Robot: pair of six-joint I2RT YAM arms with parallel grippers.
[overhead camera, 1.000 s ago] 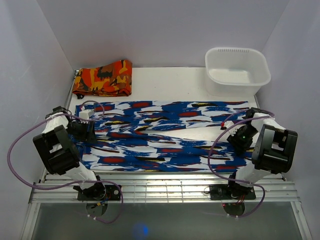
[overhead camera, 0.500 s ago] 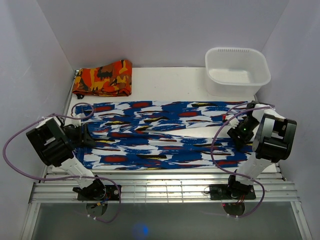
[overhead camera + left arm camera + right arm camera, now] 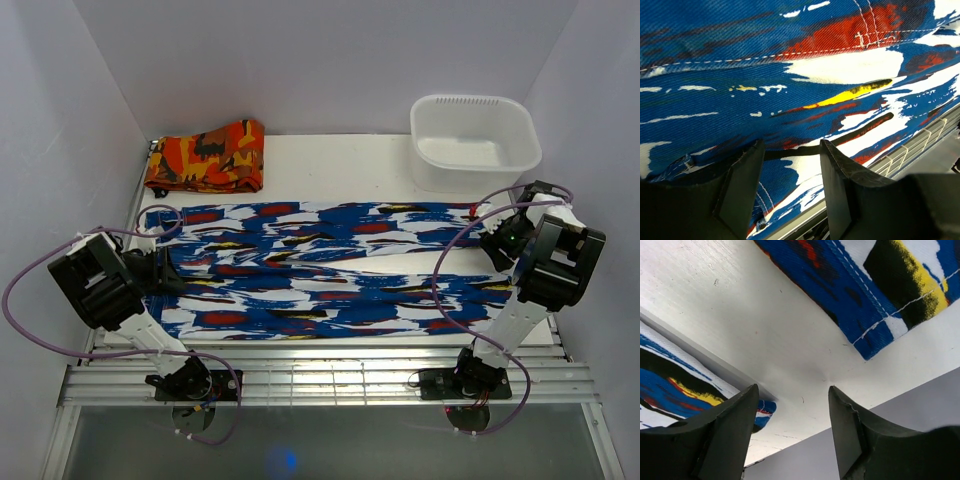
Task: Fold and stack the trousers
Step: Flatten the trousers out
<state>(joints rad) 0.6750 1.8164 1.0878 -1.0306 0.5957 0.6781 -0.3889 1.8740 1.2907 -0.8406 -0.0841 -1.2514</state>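
The trousers (image 3: 320, 265), in a blue-and-white streaky print, lie spread flat across the table, waist at the left and both legs running right. My left gripper (image 3: 167, 271) sits low at the waist end. In the left wrist view it (image 3: 791, 147) stands open just over the cloth (image 3: 790, 75), near the front edge, gripping nothing. My right gripper (image 3: 498, 233) is beside the right wall, between the two leg ends. In the right wrist view it (image 3: 793, 390) is open over bare table, with one hem (image 3: 875, 290) ahead and the other leg end (image 3: 670, 380) to its left.
A folded orange-red-and-black cloth (image 3: 207, 157) lies at the back left. A white tub (image 3: 475, 140) stands at the back right. Grey walls close in on both sides, and a slatted metal rail (image 3: 320, 375) runs along the front edge.
The right gripper has opened, drawn back off the leg end and moved toward the right wall. The left arm has swung outward and lower at the waist end.
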